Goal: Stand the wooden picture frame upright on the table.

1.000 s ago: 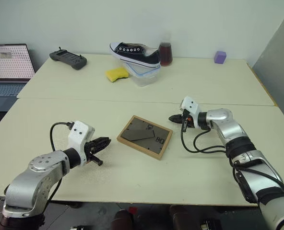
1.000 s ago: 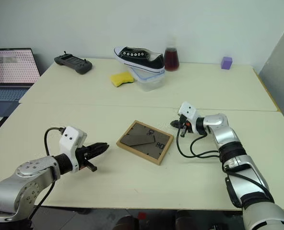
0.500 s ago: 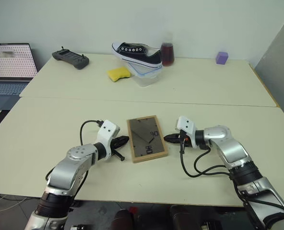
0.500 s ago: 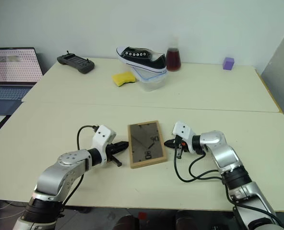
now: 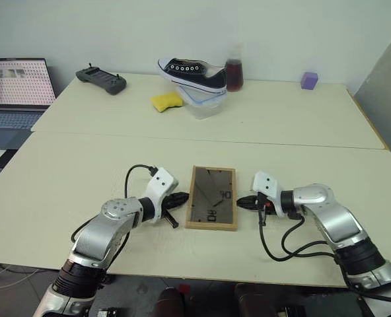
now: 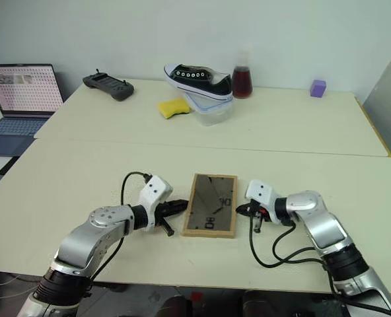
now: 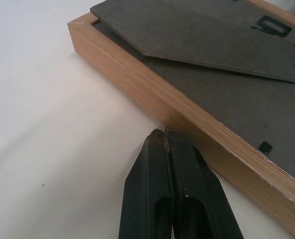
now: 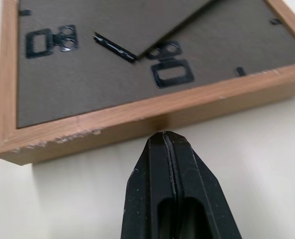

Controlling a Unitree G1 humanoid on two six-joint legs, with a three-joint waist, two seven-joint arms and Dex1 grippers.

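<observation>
Frame lying flat, back panel up: wooden picture frame [image 5: 212, 206] sits lower centre of the head view, on the near panel of the table [image 5: 83, 165], its long sides running roughly top-to-bottom in the pic. Dark back w/ fold-out stand lies flush; stand not deployed, frame not upright.

Left gripper [image 5: 179, 198] at lower centre-left, fingers pressed together, holding nothing; tips point at the frame's left long edge. In the left wrist view the closed tips [image 7: 163, 135] sit right at the wood side wall, touching or a hair short, can't tell which.

Right gripper [image 5: 243, 203] at lower centre-right, jaws likewise fully closed and empty, tips aimed at the frame's right long edge. Right wrist view puts the tips [image 8: 163, 135] just beside the wood edge w/ a thin strip of table between.

Upper part of pic, far panel beyond the seam: black-and-white shoe [image 5: 191, 71] resting on a clear container [image 5: 202, 104], yellow sponge [image 5: 166, 101] beside it, flask of dark red liquid [image 5: 234, 71], black controller [image 5: 101, 77], purple cube [image 5: 308, 80]. Laptop [image 5: 17, 89] at upper left edge.
</observation>
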